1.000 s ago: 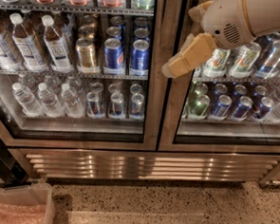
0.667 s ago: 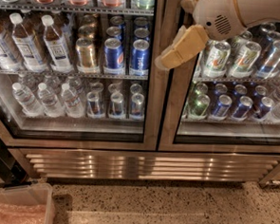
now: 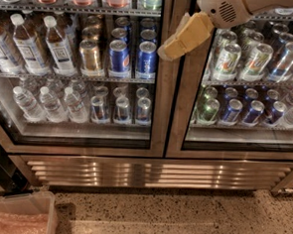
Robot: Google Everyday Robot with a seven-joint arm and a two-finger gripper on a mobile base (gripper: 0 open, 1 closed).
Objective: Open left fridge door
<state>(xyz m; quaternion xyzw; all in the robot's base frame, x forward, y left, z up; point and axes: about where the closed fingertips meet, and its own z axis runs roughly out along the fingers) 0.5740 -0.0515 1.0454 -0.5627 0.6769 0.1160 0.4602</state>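
The gripper [image 3: 170, 48] was positioned at the upper centre of the frame, over the right edge of the closed left fridge door [image 3: 159, 115]. It was open.

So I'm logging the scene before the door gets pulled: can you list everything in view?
left fridge door: one, steel frame with glass, left, shut
right fridge door: one, same look, right, shut
brown bottles: at least three, white labels, middle shelf, left
water bottles: at least three, clear, lower shelf, left
blue cans: several, middle shelf, left
green-and-white cans: several, behind right door
grille: one, steel, below doors
bin: one, clear plastic, floor, bottom left
arm: one, white, top right
gripper: one, tan, before the left door's right edge
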